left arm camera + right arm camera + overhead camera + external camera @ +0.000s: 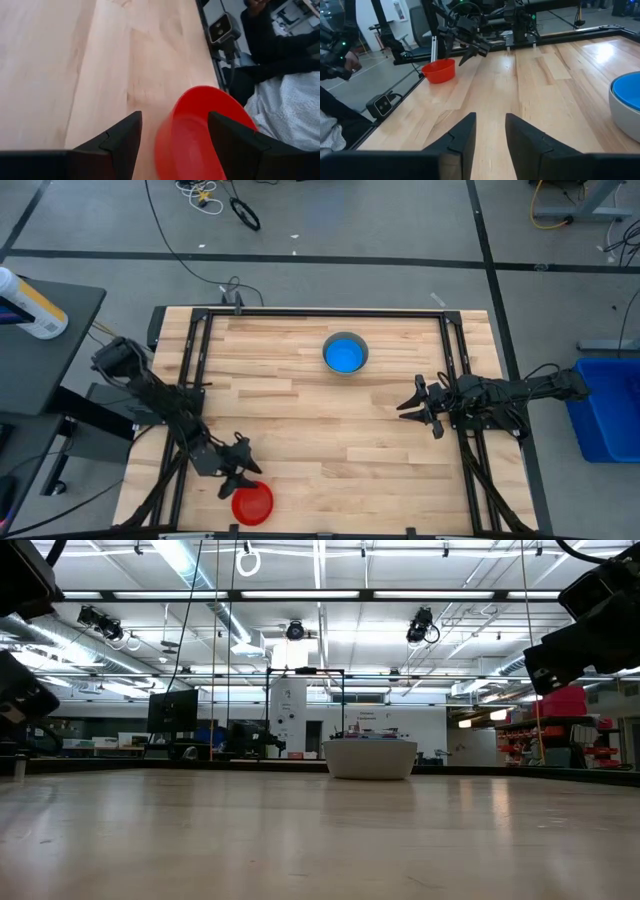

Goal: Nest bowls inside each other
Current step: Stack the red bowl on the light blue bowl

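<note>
Currently, at the left near edge of the worktop: red bowl upright, close to the worktop's front edge. Left hand just behind and above it, fingers part open, nothing held. In the left wrist view, the bowl's rim between the two dark fingers, one finger outside the wall, the other over the inside; contact with the rim not determinable.

Step in hand, as judged: grasp of the red bowl by its wall for transfer to the stack.

- Lower until one finger is inside the bowl and one outside, wall centred between them.
- Close only after both fingers are below the rim; light plastic likely to skid or tip if nudged by one finger first.
- Avoid any push toward the front edge: little worktop left there.
- Lift straight up, bowl kept level.

At centre, toward the far side: grey bowl with a light blue bowl nested inside; further bowls within not distinguishable. Well apart from the red bowl.

At right: right hand well above the bare worktop beside the stack, fingers a narrow gap apart, empty, apparently waiting.
</note>
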Tool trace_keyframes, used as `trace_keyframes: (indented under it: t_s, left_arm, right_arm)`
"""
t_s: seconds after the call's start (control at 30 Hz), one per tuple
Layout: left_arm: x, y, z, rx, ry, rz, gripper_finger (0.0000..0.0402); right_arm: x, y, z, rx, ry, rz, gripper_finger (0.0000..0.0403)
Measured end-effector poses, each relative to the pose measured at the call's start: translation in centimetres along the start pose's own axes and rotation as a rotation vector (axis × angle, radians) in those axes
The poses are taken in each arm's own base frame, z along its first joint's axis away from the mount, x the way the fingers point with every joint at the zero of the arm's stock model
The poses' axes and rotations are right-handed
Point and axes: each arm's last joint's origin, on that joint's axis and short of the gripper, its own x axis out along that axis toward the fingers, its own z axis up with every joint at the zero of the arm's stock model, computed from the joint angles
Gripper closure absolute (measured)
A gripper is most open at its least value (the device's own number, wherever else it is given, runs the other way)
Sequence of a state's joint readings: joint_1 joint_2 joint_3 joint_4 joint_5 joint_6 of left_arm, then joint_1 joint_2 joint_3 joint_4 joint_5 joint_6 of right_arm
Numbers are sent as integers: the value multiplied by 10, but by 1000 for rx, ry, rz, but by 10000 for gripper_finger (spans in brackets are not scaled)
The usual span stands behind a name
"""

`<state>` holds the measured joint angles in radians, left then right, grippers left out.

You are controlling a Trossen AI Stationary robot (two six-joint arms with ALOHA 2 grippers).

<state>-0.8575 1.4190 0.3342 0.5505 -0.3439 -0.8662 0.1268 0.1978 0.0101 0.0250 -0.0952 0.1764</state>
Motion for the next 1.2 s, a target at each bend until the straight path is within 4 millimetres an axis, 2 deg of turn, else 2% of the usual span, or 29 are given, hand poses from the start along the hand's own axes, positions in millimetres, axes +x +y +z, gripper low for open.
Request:
trace_keyframes:
  t_s: [0.23,0.53,0.87,1.1,1.2]
  left_arm:
    - [10,8,-12,-38,34,72,165]
    - [12,7,-11,-44,26,45,177]
    - [12,7,-12,-22,27,48,274]
    - [12,7,-12,13,22,53,380]
    - [12,8,-11,39,-10,83,391]
  right_arm:
    - [0,0,0,3,2,15,298]
    - [0,0,0,3,2,15,294]
    - [0,0,0,3,1,15,277]
    - [0,0,0,3,1,15,265]
    - [0,0,0,3,1,15,261]
